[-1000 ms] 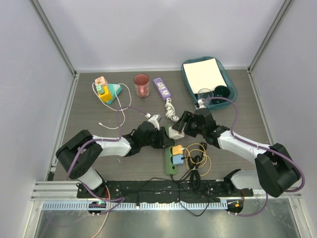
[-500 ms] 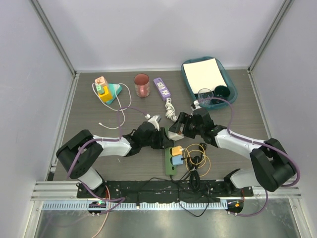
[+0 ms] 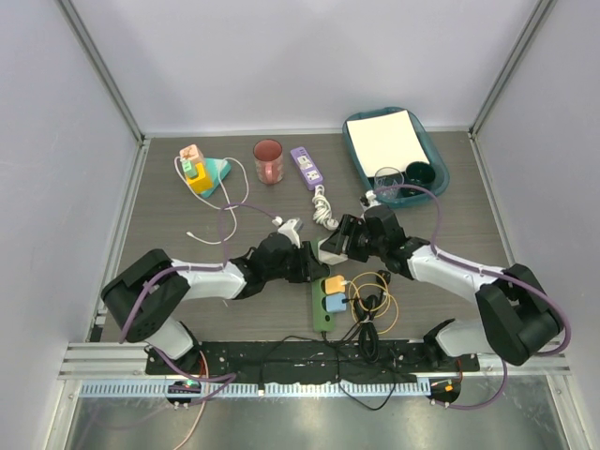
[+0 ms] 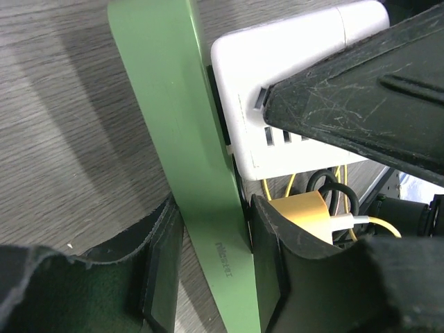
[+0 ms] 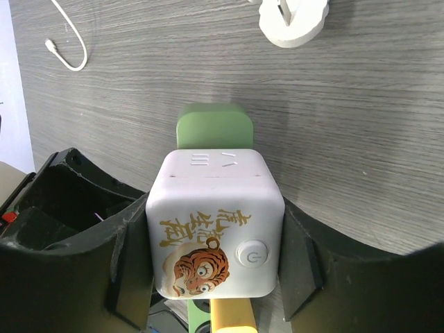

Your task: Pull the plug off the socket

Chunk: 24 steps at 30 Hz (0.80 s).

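Note:
The green power strip [image 3: 323,317] lies between the two arms; it also shows in the left wrist view [image 4: 173,104] and the right wrist view [image 5: 213,125]. A white boxy plug [image 3: 330,250] with a tiger print [image 5: 215,208] sits on the strip's far end, its side visible in the left wrist view [image 4: 291,69]. My right gripper [image 5: 215,260] is shut on this plug, one finger on each side; it also shows in the top view [image 3: 337,244]. My left gripper [image 4: 215,257] is shut on the strip just nearer than the plug, also seen from above [image 3: 305,265].
A yellow cube [image 3: 335,282] and a pale-blue plug [image 3: 334,302] sit on the strip, nearer the arm bases than the white plug. A yellow cable coil [image 3: 375,295] lies right of it. At the back lie a white cord coil [image 3: 323,208], purple strip [image 3: 307,167], pink cup [image 3: 268,161], teal tray [image 3: 441,167] and toy blocks [image 3: 199,171].
My right gripper has shifted slightly and stays closed on the white plug. The left gripper and the strip have hardly moved.

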Tool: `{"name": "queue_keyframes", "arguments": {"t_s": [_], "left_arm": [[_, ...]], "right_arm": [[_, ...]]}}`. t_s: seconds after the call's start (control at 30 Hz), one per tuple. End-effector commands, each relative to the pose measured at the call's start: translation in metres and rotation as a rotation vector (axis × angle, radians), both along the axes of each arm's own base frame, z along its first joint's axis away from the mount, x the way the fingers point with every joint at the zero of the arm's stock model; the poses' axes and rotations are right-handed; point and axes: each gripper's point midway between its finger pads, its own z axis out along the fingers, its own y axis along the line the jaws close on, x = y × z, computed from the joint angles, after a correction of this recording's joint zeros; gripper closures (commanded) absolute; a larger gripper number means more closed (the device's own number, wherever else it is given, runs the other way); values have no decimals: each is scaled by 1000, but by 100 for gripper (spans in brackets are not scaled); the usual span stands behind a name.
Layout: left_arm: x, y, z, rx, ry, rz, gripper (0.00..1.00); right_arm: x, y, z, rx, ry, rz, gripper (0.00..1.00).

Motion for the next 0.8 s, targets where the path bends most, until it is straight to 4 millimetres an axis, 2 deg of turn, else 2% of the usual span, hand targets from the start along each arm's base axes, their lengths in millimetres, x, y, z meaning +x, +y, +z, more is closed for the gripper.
{"name": "queue_keyframes", "arguments": {"t_s": [0.0, 0.07, 0.13, 0.27, 0.3, 0.37, 0.43, 0.53, 0.77], "left_arm": [[9, 17, -5, 66, -51, 65, 100], [8, 21, -9, 79, -45, 80, 100], [7, 22, -11, 81, -41, 80, 100], [7, 24, -12, 82, -32, 87, 100], [7, 23, -12, 80, -28, 90, 100], [8, 22, -9, 63, -29, 97, 100], [7, 20, -6, 49, -23, 97, 100], [8, 21, -3, 44, -27, 107, 100], [14, 36, -9, 64, 3, 144, 100]], "right_arm": [[17, 2, 53, 65, -155, -16, 99], [20, 5, 73, 135, -222, -11, 99], [14, 5, 80, 183, -240, -11, 99], [14, -9, 71, 139, -238, -48, 99], [11, -13, 63, 129, -231, -55, 99], [11, -14, 62, 143, -253, -50, 99], [8, -14, 50, 138, -226, -39, 99], [7, -14, 50, 138, -221, -33, 99], [14, -30, 59, 108, -239, -59, 99]]}}
